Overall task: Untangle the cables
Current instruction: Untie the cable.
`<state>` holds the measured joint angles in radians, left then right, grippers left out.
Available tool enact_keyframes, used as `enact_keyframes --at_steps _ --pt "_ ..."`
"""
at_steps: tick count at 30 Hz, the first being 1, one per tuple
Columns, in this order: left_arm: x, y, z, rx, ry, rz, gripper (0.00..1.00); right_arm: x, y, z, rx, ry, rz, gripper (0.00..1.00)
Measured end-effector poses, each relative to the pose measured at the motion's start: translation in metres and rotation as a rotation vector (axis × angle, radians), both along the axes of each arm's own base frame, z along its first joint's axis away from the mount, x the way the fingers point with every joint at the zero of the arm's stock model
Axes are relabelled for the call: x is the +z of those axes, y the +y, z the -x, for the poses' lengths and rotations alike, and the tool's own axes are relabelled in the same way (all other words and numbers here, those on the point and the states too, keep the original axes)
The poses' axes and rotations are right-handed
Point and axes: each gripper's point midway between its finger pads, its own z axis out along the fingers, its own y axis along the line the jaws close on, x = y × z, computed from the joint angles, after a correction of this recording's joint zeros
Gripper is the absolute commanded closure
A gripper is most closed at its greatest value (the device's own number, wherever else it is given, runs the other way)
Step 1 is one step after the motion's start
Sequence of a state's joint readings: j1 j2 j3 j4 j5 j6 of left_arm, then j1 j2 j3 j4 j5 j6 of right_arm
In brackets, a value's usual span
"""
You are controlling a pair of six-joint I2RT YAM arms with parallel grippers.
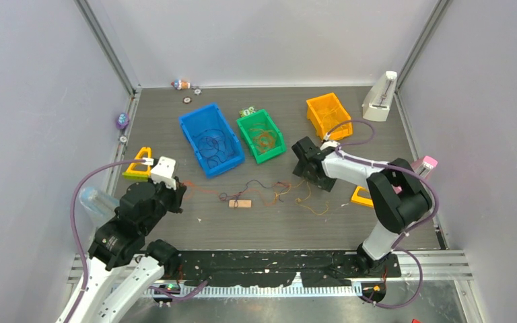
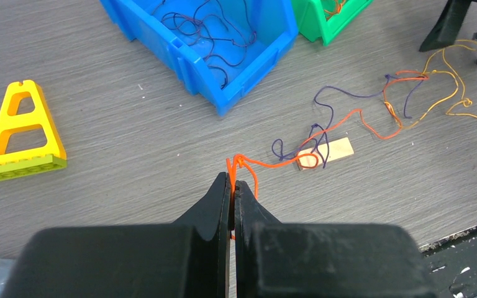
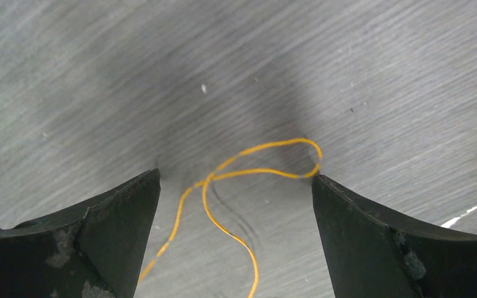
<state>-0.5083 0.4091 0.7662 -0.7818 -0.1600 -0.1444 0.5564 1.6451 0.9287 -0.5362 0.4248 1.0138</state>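
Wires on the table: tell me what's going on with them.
The left gripper is shut on an orange wire that runs out to a loose tangle of orange, purple and yellow wires on the table. The right gripper hangs open over a yellow loop at the tangle's right end, gripping nothing. Other wires lie in the blue bin and the green bin.

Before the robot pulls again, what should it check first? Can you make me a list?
1. Left gripper shut on the orange cable: ok.
2. Right gripper open: ok.
3. Yellow cable loop lying between the right fingers: ok.
4. Orange cable free of the purple cable: not ok, they twist together by the wooden block.
5. Right fingers touching the table: cannot tell.
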Motion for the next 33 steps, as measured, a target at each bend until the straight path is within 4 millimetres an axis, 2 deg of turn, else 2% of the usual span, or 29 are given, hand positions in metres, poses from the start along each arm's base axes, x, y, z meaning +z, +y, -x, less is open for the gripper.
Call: enact_keyframes --at_steps 1,3,4,5,6,8,13,17,22,25,27,29,33 --pt "0.000 0.000 0.000 -0.001 0.000 0.001 1.00 0.000 -0.001 -0.005 -0.012 0.000 0.021 0.05" --pt "0.000 -0.001 0.000 -0.004 0.001 0.002 1.00 -0.001 -0.001 -0.012 -0.025 -0.008 0.040 0.18" --pt "0.000 -0.001 0.000 -0.004 0.001 0.002 1.00 -0.002 -0.002 -0.014 -0.029 -0.012 0.051 0.37" --pt "0.000 -0.001 0.000 -0.004 0.001 0.001 1.00 -0.002 -0.003 -0.015 -0.036 -0.016 0.058 0.48" --pt "0.000 -0.001 0.000 -0.004 -0.001 0.002 1.00 -0.002 -0.005 -0.017 -0.048 -0.028 0.063 0.74" --pt "-0.001 -0.001 0.000 -0.004 0.000 0.001 1.00 -0.002 -0.006 -0.019 -0.061 -0.042 0.067 0.92" --pt "0.000 0.000 0.000 -0.005 -0.006 0.001 1.00 0.000 -0.012 -0.024 -0.074 -0.059 0.072 0.95" --pt "-0.001 -0.001 0.000 -0.006 -0.005 0.000 1.00 0.011 -0.035 -0.021 -0.087 -0.066 0.150 0.95" --pt "-0.002 -0.001 0.000 -0.006 -0.001 -0.003 1.00 0.069 -0.070 -0.028 -0.139 -0.204 0.204 0.95" --pt "-0.003 -0.001 0.000 -0.007 0.003 -0.007 1.00 0.117 -0.094 -0.028 -0.183 -0.323 0.218 0.95" --pt "-0.004 -0.001 -0.001 -0.009 0.010 -0.010 1.00 0.134 -0.105 -0.027 -0.186 -0.361 0.231 0.95" --pt "-0.007 -0.004 -0.001 -0.020 0.024 -0.012 1.00 0.157 -0.110 -0.024 -0.151 -0.411 0.237 0.95" --pt "-0.018 -0.014 -0.003 -0.066 0.084 -0.025 0.99 0.205 -0.105 -0.020 -0.045 -0.550 0.191 0.95"
